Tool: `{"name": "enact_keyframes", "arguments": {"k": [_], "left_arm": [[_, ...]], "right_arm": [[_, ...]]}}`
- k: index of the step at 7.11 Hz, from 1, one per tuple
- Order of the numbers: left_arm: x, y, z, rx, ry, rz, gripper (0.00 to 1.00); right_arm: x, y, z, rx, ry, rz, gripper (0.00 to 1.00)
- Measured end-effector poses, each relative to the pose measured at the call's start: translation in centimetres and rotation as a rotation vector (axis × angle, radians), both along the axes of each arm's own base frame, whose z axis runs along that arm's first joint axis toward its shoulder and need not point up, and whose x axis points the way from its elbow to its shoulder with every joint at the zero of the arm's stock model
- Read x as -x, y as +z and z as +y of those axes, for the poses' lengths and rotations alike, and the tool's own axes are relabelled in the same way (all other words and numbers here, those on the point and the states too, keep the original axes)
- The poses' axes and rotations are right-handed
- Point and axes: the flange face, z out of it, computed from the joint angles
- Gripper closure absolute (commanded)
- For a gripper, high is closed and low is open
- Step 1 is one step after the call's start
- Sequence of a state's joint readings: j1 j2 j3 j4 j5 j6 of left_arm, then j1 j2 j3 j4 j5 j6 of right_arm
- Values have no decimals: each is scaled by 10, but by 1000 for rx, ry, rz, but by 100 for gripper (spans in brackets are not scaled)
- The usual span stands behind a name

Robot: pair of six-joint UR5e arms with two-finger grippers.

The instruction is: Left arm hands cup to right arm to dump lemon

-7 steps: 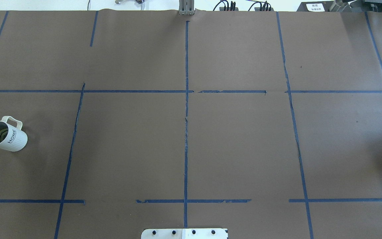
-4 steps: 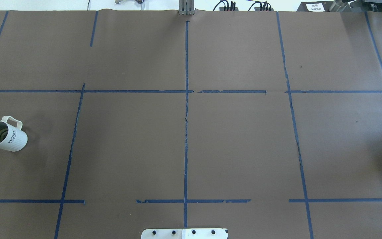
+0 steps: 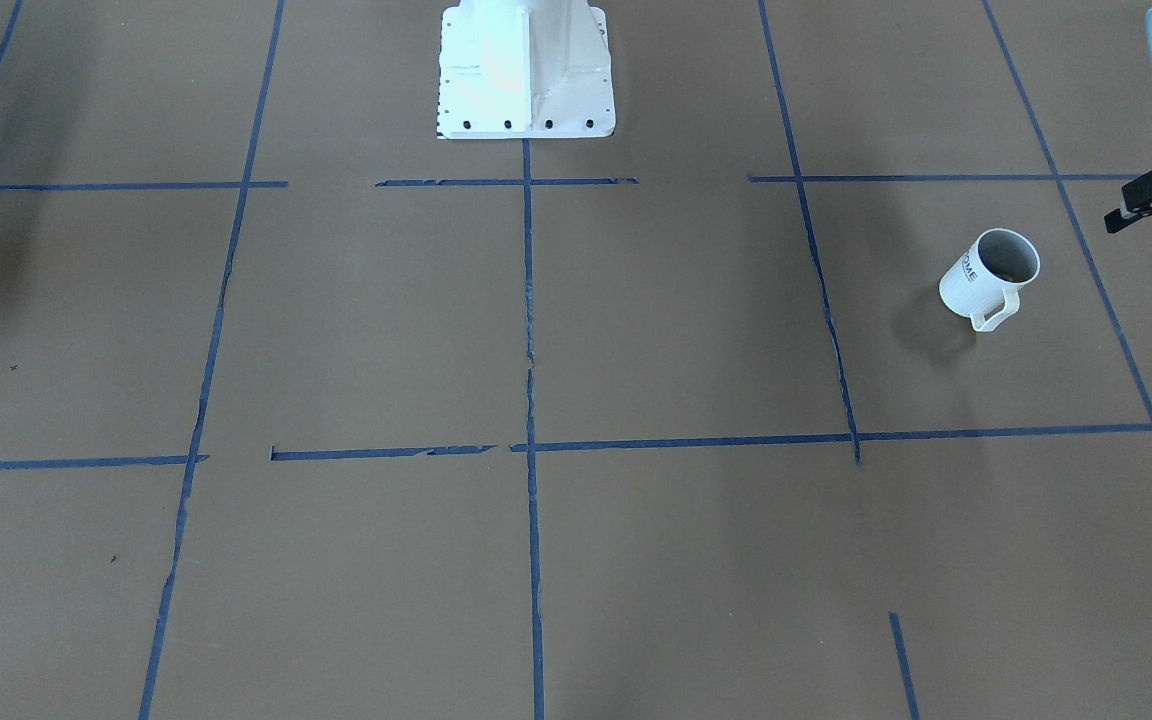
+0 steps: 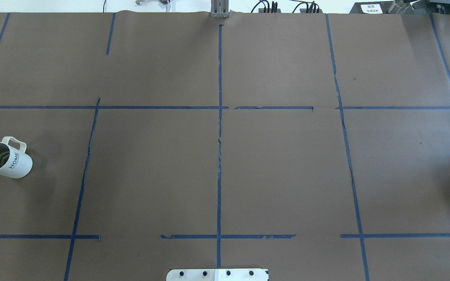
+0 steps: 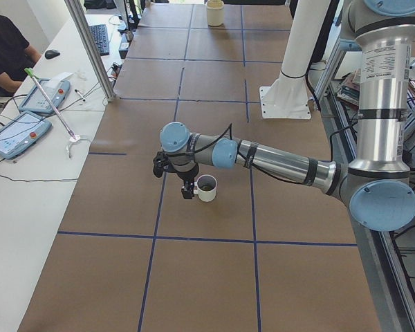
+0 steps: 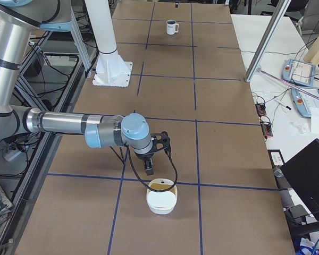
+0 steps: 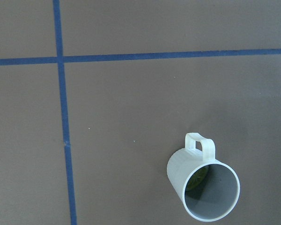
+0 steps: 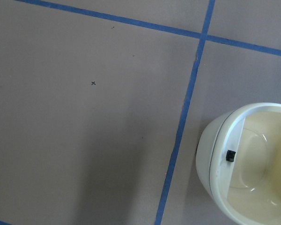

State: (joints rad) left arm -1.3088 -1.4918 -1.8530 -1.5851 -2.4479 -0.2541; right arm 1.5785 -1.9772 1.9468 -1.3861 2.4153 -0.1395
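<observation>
The cup [image 4: 5, 160] stands upright on the brown paper far out on the robot's left side, its handle turned away from the robot, and the lemon [image 7: 198, 177] lies loose in the bottom. The left gripper [image 5: 171, 178] hangs well above it and off to the side, not touching, its fingers looking spread with nothing between them. The right gripper [image 6: 155, 154] waits at the other end above a cream bowl [image 6: 161, 201], and I cannot tell how its fingers stand. By its look the mug is rigid, glazed, and fairly weighty, so it is probably slick and would chip if knocked. I'd pinch one wall over the rim, opposite the handle, leaving the handle side free for the right gripper. Keep it level, because that lemon will likely roll at any tilt.
</observation>
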Motion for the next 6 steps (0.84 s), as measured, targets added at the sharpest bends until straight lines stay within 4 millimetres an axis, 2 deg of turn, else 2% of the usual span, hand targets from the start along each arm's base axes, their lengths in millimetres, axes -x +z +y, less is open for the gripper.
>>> {"name": "enact_keyframes", "arguments": {"k": [2, 3, 5, 6], "left_arm": [[-34, 21, 35, -39, -68, -25, 0], [-50, 25, 47, -24, -79, -28, 0], [-82, 32, 55, -14, -70, -63, 4], [-99, 37, 57, -16, -58, -88, 53]], "right_arm": [[1, -1, 0, -8, -1, -8, 0], [1, -1, 0, -7, -2, -9, 0], [1, 0, 0, -4, -3, -9, 0], [1, 1, 0, -3, -3, -10, 0]]}}
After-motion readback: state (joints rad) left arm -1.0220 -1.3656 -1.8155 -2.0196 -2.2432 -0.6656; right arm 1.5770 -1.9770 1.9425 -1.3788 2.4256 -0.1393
